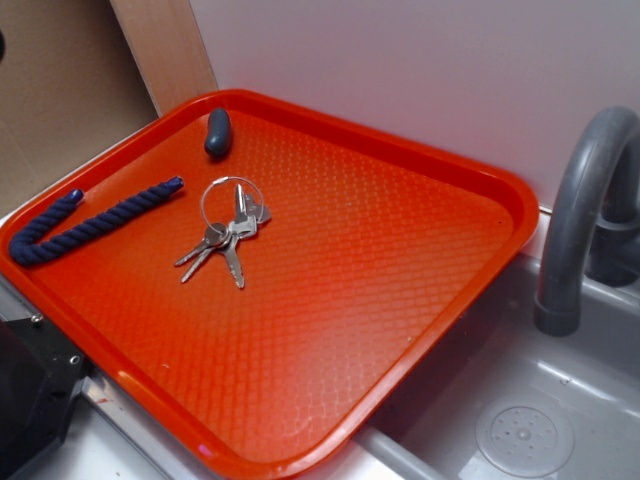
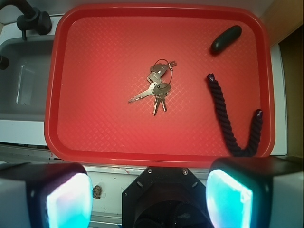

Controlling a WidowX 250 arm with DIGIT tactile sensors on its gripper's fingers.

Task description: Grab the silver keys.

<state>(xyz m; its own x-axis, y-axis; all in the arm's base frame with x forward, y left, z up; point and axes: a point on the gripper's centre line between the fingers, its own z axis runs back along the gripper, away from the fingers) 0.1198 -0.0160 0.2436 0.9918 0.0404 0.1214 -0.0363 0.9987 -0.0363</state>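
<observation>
The silver keys (image 1: 226, 238) lie flat on the red tray (image 1: 400, 290), left of its middle, joined on a thin wire ring. In the wrist view the silver keys (image 2: 156, 87) sit near the middle of the red tray (image 2: 95, 128), far ahead of my gripper (image 2: 149, 197). My gripper is open, high above the tray's near edge, with nothing between its two teal pads (image 2: 69, 202). In the exterior view the gripper is out of sight.
A dark blue twisted rope (image 1: 85, 225) lies along the tray's left side, rope (image 2: 232, 118). A small dark grey oval object (image 1: 218, 132) rests at the far corner, oval object (image 2: 226, 39). A grey sink (image 1: 520, 400) with a faucet (image 1: 585, 200) adjoins the tray.
</observation>
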